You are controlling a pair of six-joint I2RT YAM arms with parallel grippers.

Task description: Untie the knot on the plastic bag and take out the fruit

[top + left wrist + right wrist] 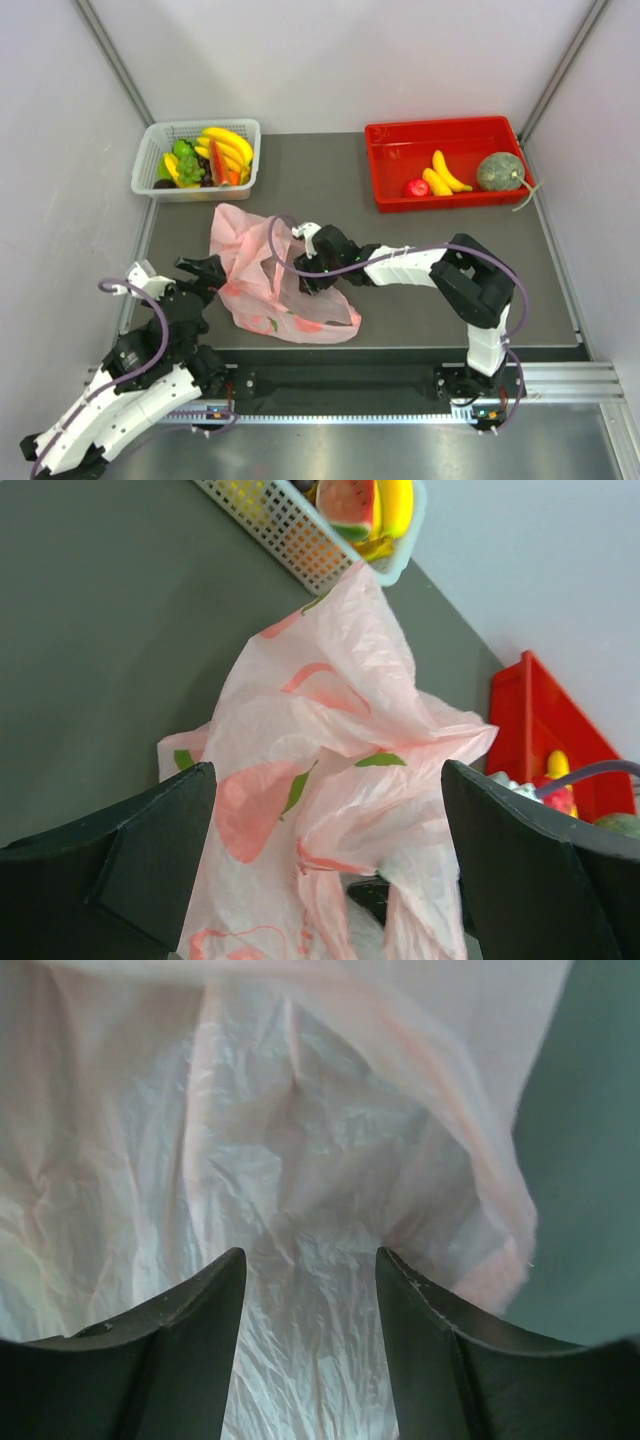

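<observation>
The step in hand looks like feeling inside the plastic bag (240, 245) for any fruit that may be in there. To do it well, the left end effector (206, 268) should pinch the thin edge of the bag next to it and lift it a little. That way the mouth is wide and does not flop down. Then the right end effector (310, 1252) can go in slow and low. It should close only on something round and hard, not on the film, because the film is thin and will bunch up and slip. The left end effector is open very wide and holds nothing, and the bag lies just in front of it. The right end effector is partly open, deep in the pink film, and holds nothing that I can see. The bag lies crumpled in the middle of the dark tabletop (400, 310). It is pink, see-through and crinkly, with red and green pictures on it. I see no knot, so I think it is undone. A green melon (499, 171), yellow bananas (445, 175) and a small red fruit (417, 187) lie in the red bin (400, 140) at the far right. I cannot tell if more fruit hides in the bag.
</observation>
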